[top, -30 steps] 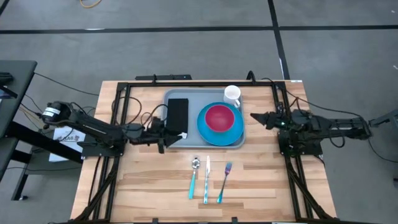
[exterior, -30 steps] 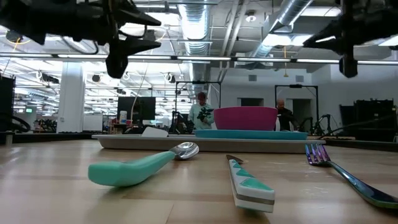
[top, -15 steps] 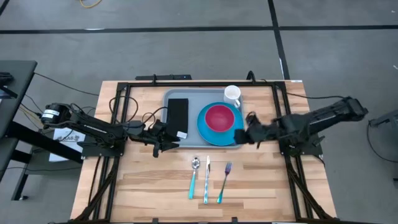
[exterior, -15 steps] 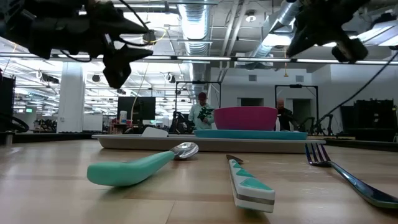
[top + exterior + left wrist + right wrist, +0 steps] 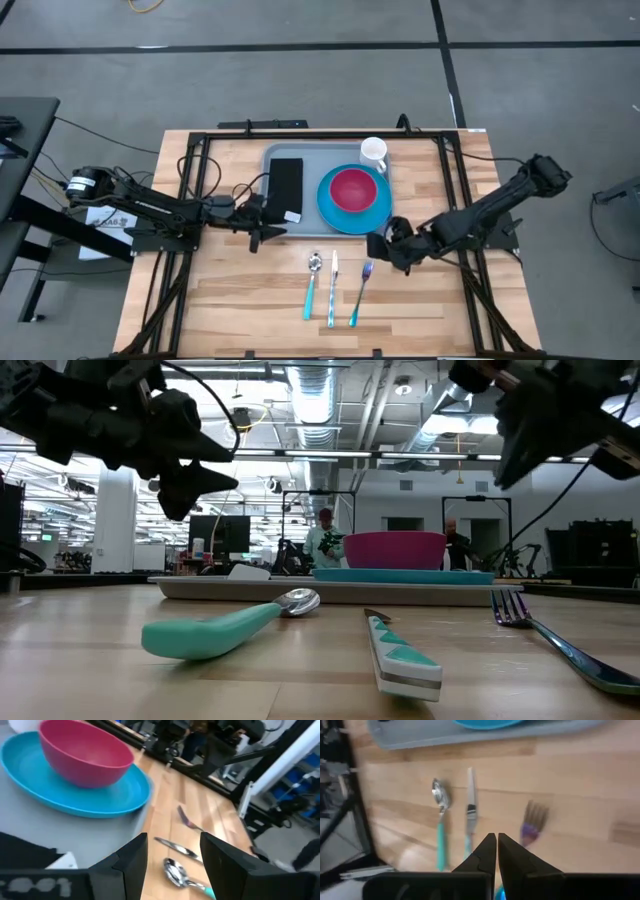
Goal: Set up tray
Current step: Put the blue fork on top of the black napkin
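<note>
Wood table (image 5: 250,300) with black frame rails; tray (image 5: 305,230) sits at far centre, holding a black block (image 5: 286,185), blue plate (image 5: 352,215) with pink bowl (image 5: 353,189), and white cup (image 5: 373,152) at the far right corner; spoon (image 5: 312,285), knife (image 5: 333,290) and fork (image 5: 360,293) lie side by side on bare wood just near of the tray; low view alone shows the room behind, two people standing there, and hides the cup; left wrist view and low view both show the bowl's side; left gripper (image 5: 262,219) hovers at the tray's near left corner, fingers (image 5: 131,862) spread wide, gripping nothing; right gripper (image 5: 383,246) hangs near the tray's near right corner, above and just right of the fork, fingers (image 5: 487,851) pressed together, empty.
</note>
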